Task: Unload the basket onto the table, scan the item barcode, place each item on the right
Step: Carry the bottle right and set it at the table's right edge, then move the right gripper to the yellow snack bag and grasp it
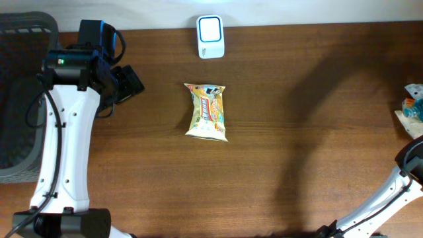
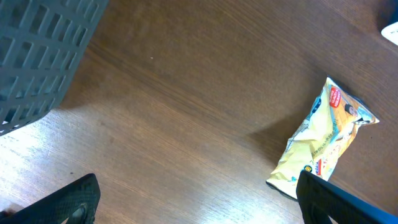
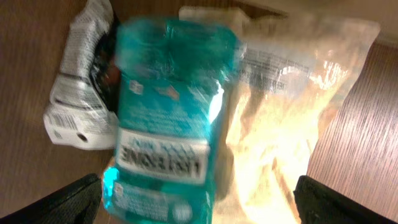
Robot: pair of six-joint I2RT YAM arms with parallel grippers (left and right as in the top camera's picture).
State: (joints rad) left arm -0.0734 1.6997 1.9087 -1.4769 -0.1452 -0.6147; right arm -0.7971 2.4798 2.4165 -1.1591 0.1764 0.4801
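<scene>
Hanging over the bare wooden table (image 2: 186, 93), my left fingers (image 2: 68, 202) stand spread wide, holding nothing. Open wood runs ahead to the snack bag (image 2: 323, 140), flat ahead-right of them, the white scanner (image 1: 210, 36) beyond it. The grey slatted basket (image 2: 43, 50) sits ahead-left, its inside hidden. My right fingers (image 3: 348, 199) gape too, gripping nothing, a blurred teal mouthwash bottle (image 3: 165, 118) just ahead between them, on a clear bag (image 3: 298, 106).

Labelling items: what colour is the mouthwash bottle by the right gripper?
The mouthwash bottle is teal; right wrist view.
</scene>
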